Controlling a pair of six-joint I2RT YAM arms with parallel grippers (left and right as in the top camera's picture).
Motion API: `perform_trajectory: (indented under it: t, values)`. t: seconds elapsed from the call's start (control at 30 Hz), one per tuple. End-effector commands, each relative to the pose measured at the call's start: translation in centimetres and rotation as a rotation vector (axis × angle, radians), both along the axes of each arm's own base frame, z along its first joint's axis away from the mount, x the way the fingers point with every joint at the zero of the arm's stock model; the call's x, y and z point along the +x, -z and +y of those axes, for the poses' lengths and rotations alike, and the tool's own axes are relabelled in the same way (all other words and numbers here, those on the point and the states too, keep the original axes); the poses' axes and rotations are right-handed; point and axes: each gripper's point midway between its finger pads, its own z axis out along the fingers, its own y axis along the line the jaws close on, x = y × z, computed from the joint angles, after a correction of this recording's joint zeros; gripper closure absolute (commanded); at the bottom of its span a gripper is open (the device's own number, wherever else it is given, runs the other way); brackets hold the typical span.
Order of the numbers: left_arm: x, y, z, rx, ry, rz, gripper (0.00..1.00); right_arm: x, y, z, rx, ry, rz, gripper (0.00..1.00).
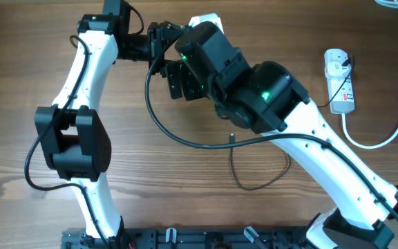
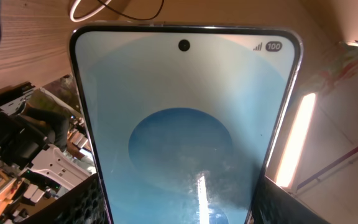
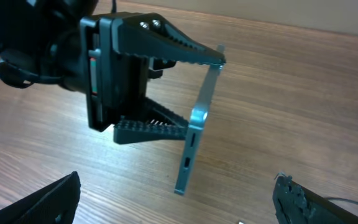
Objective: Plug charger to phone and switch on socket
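Observation:
My left gripper [image 1: 163, 40] is shut on the phone [image 2: 182, 118]; its two fingers press the phone's long edges in the left wrist view [image 2: 179, 208]. The cyan screen faces that camera. In the right wrist view the phone [image 3: 196, 121] stands edge-on above the table, with the port in its lower end. My right gripper [image 3: 179, 208] is wide open and empty, near that end. The charger, a thin black cable [image 1: 254, 183], loops on the table under the right arm. The socket [image 1: 340, 79], a white power strip with a black plug, lies at the far right.
The right arm's body [image 1: 254, 90] covers the table's middle and hides most of the phone from overhead. A thick white cord [image 1: 385, 138] curves off the strip toward the right edge. Wood table [image 3: 303, 93] lies beneath the phone.

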Motion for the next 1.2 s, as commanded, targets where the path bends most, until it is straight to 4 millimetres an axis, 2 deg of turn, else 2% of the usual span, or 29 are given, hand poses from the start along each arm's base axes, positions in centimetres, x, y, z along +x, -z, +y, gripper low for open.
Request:
perform_trajectory:
  t: [0.0, 0.2, 0.27, 0.3, 0.33, 0.37, 0.47, 0.57, 0.7, 0.77, 0.87, 0.93, 1.17]
  values:
    - [-0.6, -2.3, 0.2, -0.032, 0.002, -0.050, 0.34, 1.4, 0.5, -0.1, -0.008, 0.086, -0.016, 0.00]
    - [-0.6, -2.3, 0.2, -0.032, 0.002, -0.050, 0.34, 2.4, 2.0, 0.7, -0.023, 0.092, -0.005, 0.01]
    - [-0.6, -2.3, 0.2, -0.032, 0.002, -0.050, 0.34, 2.9, 2.0, 0.7, -0.014, 0.105, -0.011, 0.25]
    - [-0.6, -2.3, 0.2, -0.032, 0.002, -0.050, 0.34, 3.1, 2.0, 0.5, 0.001, 0.125, -0.008, 0.27]
    - [-0.6, -2.3, 0.2, -0.033, 0.002, -0.050, 0.34, 3.3, 2.0, 0.3, 0.014, 0.143, -0.004, 0.27]
    - [-0.6, -2.3, 0.2, -0.033, 0.002, -0.050, 0.34, 3.6, 2.2, 0.0, 0.034, 0.177, 0.007, 0.20]
    - [-0.6, -2.3, 0.2, -0.033, 0.002, -0.050, 0.34, 4.2, 2.8, -0.3, 0.035, 0.184, 0.025, 0.20]
    - [-0.6, -2.3, 0.2, -0.033, 0.002, -0.050, 0.33, 4.3, 3.4, 0.0, 0.031, 0.178, 0.041, 0.23]
    - [-0.6, -2.3, 0.2, -0.033, 0.002, -0.050, 0.33, 4.5, 3.3, 0.2, 0.038, 0.179, 0.033, 0.29]
    - [-0.6, -2.3, 0.2, -0.033, 0.002, -0.050, 0.33, 4.6, 3.2, 0.3, 0.046, 0.178, 0.027, 0.38]
    - [-0.6, -2.3, 0.2, -0.033, 0.002, -0.050, 0.33, 4.7, 3.1, 0.4, 0.052, 0.178, 0.022, 0.44]
    - [-0.6, -2.3, 0.2, -0.033, 0.002, -0.050, 0.33, 4.7, 3.1, 0.4, 0.052, 0.178, 0.022, 0.53]
    - [-0.6, -2.3, 0.2, -0.033, 0.002, -0.050, 0.33, 4.7, 3.1, 0.4, 0.051, 0.177, 0.023, 0.71]
